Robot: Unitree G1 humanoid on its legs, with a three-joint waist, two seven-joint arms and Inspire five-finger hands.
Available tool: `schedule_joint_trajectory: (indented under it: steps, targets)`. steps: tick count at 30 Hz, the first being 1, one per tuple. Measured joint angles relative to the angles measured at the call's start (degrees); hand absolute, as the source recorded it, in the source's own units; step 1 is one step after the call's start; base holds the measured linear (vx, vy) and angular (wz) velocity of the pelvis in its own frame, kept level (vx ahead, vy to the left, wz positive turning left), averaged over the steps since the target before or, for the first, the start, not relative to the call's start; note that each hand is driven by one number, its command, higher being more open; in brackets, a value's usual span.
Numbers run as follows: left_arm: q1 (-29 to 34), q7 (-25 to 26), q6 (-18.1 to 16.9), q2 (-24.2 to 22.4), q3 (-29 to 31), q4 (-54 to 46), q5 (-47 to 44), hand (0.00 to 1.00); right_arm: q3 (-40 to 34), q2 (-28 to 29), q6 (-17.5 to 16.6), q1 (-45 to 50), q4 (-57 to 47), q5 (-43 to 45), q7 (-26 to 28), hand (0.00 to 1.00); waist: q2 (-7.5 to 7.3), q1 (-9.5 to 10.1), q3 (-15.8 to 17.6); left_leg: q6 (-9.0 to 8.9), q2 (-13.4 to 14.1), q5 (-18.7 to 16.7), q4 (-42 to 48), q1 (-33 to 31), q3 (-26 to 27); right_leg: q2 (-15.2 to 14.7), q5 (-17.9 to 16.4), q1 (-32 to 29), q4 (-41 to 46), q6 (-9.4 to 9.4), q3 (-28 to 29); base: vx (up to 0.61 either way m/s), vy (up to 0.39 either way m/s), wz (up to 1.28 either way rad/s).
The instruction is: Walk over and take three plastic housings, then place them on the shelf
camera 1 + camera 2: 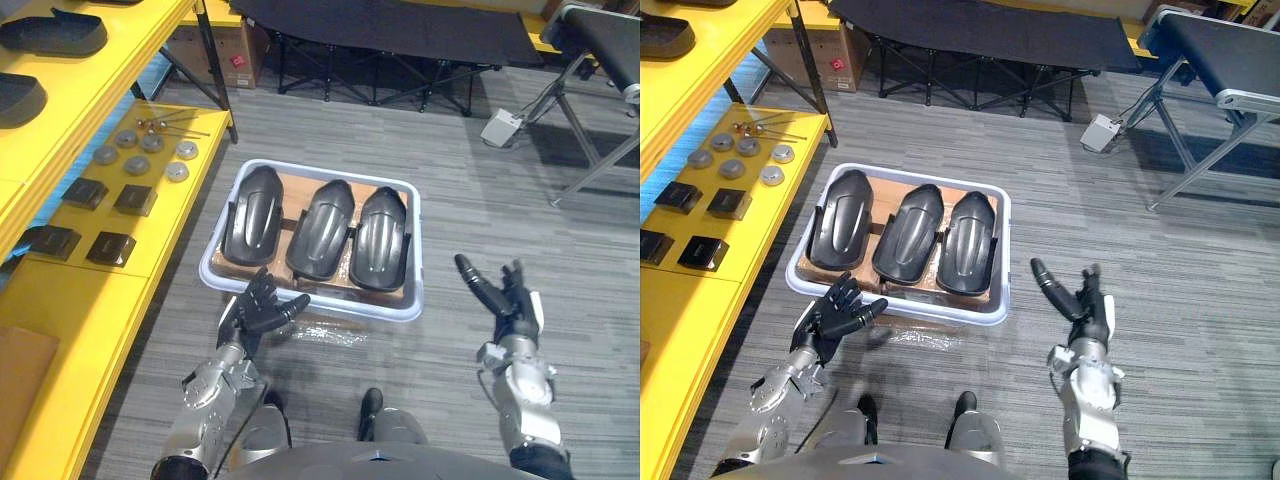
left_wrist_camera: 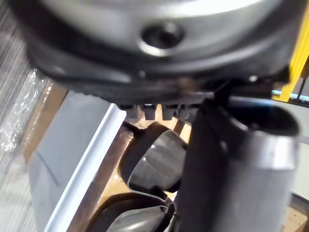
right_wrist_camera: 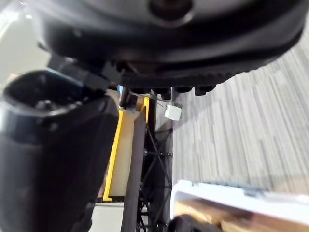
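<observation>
Three dark plastic housings [image 1: 250, 213] [image 1: 320, 228] [image 1: 381, 235] lie side by side on cardboard in a white tray [image 1: 340, 308] on the grey floor. My left hand [image 1: 262, 305] hovers at the tray's near left rim, fingers relaxed and open, holding nothing. The left wrist view looks past that hand onto two housings [image 2: 157, 162] and the tray rim [image 2: 91, 159]. My right hand [image 1: 505, 300] is raised to the right of the tray, well apart from it, with thumb and fingers spread open and empty. A tray corner [image 3: 231, 198] appears in the right wrist view.
A yellow shelf [image 1: 130, 260] runs along the left, carrying round metal parts [image 1: 140, 150] and black square blocks [image 1: 110, 245]; its upper level holds two dark housings [image 1: 55, 35]. Behind the tray stand a black folding cot [image 1: 390, 30] and a cardboard box [image 1: 225, 50]. A metal frame [image 1: 600, 150] stands right.
</observation>
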Motion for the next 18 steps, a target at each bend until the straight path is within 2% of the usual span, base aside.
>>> schedule_joint_trajectory:
  steps: [4,7,9,12,14,16,18]
  targets:
    - [1.9,-0.5,2.2,-0.4,-1.4,0.0,-1.8,1.0,-2.4,-7.2,6.9,-8.0,8.8,0.4,-1.2,1.0,0.37,0.95,-0.2,-0.22,0.1,-0.1,0.6,-0.4,-1.8,0.4,0.4,1.9,-1.8,0.25,-1.7,0.02,-0.026,0.23]
    - [2.9,-1.5,2.5,-0.5,-3.3,0.1,-1.8,1.0,-2.4,-11.7,11.4,-14.0,16.4,0.4,-1.8,1.0,1.65,1.79,0.0,-0.2,-0.2,-0.1,2.3,-3.6,-4.1,0.6,1.4,1.7,-3.1,0.1,-4.3,-0.05,0.007,0.38]
    - [3.4,-2.1,2.5,-0.6,-4.3,0.1,-1.8,1.0,-2.0,-15.0,13.7,-19.4,22.3,0.4,-2.4,1.0,2.8,3.03,0.8,-0.11,-0.1,-0.1,3.5,-6.5,-5.4,1.0,2.4,0.5,-4.0,-0.2,-5.5,-0.09,0.014,0.34]
    - [3.3,-2.3,2.1,-0.7,-5.0,1.6,-1.6,1.0,-0.8,-19.9,14.9,-27.9,29.2,0.3,-3.2,1.0,4.45,4.66,3.6,0.31,-0.3,0.4,4.8,-9.4,-6.7,1.3,3.6,-1.0,-4.3,-0.49,-6.7,-0.15,0.012,0.24]
    - [3.2,-2.1,0.9,-0.7,-5.0,3.4,-1.3,1.0,0.1,-22.7,15.0,-33.0,31.8,0.2,-3.5,1.0,5.19,4.71,6.0,0.53,-0.7,0.9,5.3,-11.2,-7.7,1.2,4.1,-1.9,-4.2,-0.63,-7.7,-0.15,0.043,0.24]
    - [3.3,-1.4,0.2,-0.5,-5.0,4.0,-1.3,1.0,1.3,-24.6,15.0,-35.6,32.9,-0.3,-3.4,1.0,5.31,5.08,7.6,0.73,-1.0,1.5,5.5,-12.4,-8.0,1.1,4.4,-2.9,-4.0,-0.65,-7.8,-0.12,0.046,0.13]
    - [3.0,0.7,-1.1,-0.2,-5.0,4.2,-1.2,1.0,2.2,-26.8,15.1,-38.4,33.8,-2.5,-3.4,1.0,5.56,6.23,10.5,0.93,-1.1,1.8,6.2,-13.7,-8.5,0.9,4.7,-3.8,-3.4,-0.65,-8.0,-0.11,0.052,0.06]
